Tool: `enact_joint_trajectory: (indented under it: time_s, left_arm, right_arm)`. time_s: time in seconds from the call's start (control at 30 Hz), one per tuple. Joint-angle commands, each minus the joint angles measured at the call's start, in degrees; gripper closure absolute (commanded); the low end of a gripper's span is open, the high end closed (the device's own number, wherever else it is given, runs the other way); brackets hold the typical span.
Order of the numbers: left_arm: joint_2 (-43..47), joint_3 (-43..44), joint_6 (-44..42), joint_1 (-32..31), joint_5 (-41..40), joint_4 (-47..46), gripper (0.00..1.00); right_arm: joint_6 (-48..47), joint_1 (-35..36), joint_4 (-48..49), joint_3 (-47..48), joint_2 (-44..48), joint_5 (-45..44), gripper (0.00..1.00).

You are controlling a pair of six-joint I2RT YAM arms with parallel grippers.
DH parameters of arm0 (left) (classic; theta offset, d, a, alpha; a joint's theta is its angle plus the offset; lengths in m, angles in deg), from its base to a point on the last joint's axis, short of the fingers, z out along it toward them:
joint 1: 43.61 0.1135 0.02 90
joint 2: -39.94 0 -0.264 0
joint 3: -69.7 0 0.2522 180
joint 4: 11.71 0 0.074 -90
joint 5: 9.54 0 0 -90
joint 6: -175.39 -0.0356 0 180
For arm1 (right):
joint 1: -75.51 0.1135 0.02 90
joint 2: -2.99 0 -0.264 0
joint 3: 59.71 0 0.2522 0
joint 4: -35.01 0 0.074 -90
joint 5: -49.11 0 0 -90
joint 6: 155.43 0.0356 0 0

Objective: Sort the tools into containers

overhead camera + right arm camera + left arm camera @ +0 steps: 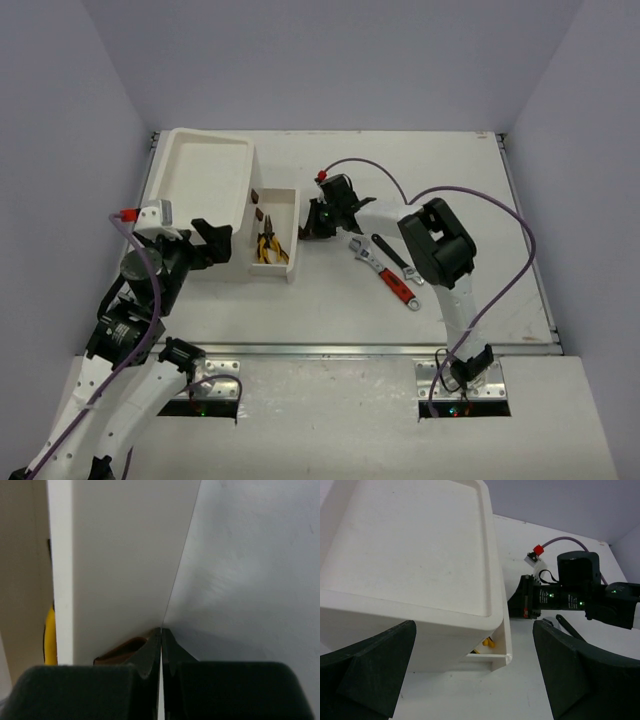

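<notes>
Box (205,175): smooth white plastic, rectangular, shallow tray top; desk's far left corner.
Drawer (293,215): pulled out toward desk's middle; yellow-handled pliers (268,248) inside.
Right gripper (311,226): clenched, empty, tips at drawer's outer wall beside dark-red knob (125,647).
Left gripper (475,647): spread wide, empty, at box's near side.
Red-handled wrench (397,283), black wrench (392,252): mid-desk, bare surface.

Seen whole from above in open drawer: pliers (49,635). Too unclear to name: brownish shape (122,650) beside right claw (161,637). Cropped at frame edges: left claw (475,680) fingers (370,670).
</notes>
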Motion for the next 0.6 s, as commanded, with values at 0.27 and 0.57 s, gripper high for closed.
enact_joint_trajectory:
  time_s: [0.27, 0.57]
  left_arm:
    - [0.05, 1.13, 0.07, 0.65, -2.85, -2.27, 0.0]
    - [-0.72, 1.16, 0.0, 1.09, -2.38, -2.37, 0.0]
  right_arm:
    - [4.37, 0.58, 11.36, 17.35, -12.24, 17.12, 1.0]
    - [12.53, 2.93, 20.6, 19.17, -14.58, 19.85, 1.0]
